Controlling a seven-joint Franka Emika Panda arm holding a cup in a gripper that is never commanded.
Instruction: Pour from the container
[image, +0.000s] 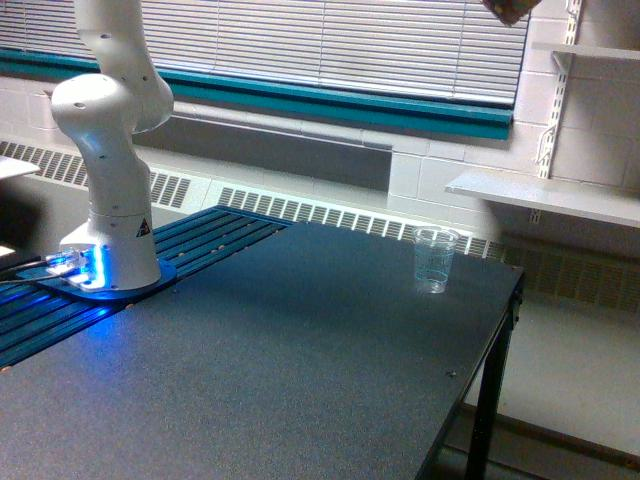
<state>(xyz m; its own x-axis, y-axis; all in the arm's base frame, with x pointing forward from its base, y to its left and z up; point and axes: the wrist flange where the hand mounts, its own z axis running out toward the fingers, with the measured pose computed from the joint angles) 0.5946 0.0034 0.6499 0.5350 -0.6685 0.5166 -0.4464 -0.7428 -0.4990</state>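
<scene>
The container (509, 9) is only partly in view: at the very top edge of the picture, toward the exterior view's right, a small piece of something with brown content shows, high above the counter (300, 340). The rest of it is cut by the frame. The tool that carries it is outside the picture, so I cannot tell if its fingers are apart or together.

The white arm (108, 130) stands at the exterior view's left. Its base (112, 262) sits on a round blue plate, and a bright blue light shines at its foot, beside some cables. The arm goes up and leaves the picture at the top. Under the base lies a section of blue slats (215, 232), which meets the dark, speckled surface of the counter.

On the counter, near its far corner at the exterior view's right, stands a clear ridged cup (435, 259) with printed marks on its wall. It is upright and looks empty, though this is hard to say for sure. It stands well apart from the arm's base, and the brown-filled piece at the top edge is far above it and a little more to the exterior view's right.

Behind the counter there are window blinds (330, 40), a teal band under them, and a white heater grille (330, 214) along the wall. At the exterior view's right, a white shelf (545, 195) hangs on wall rails.
</scene>
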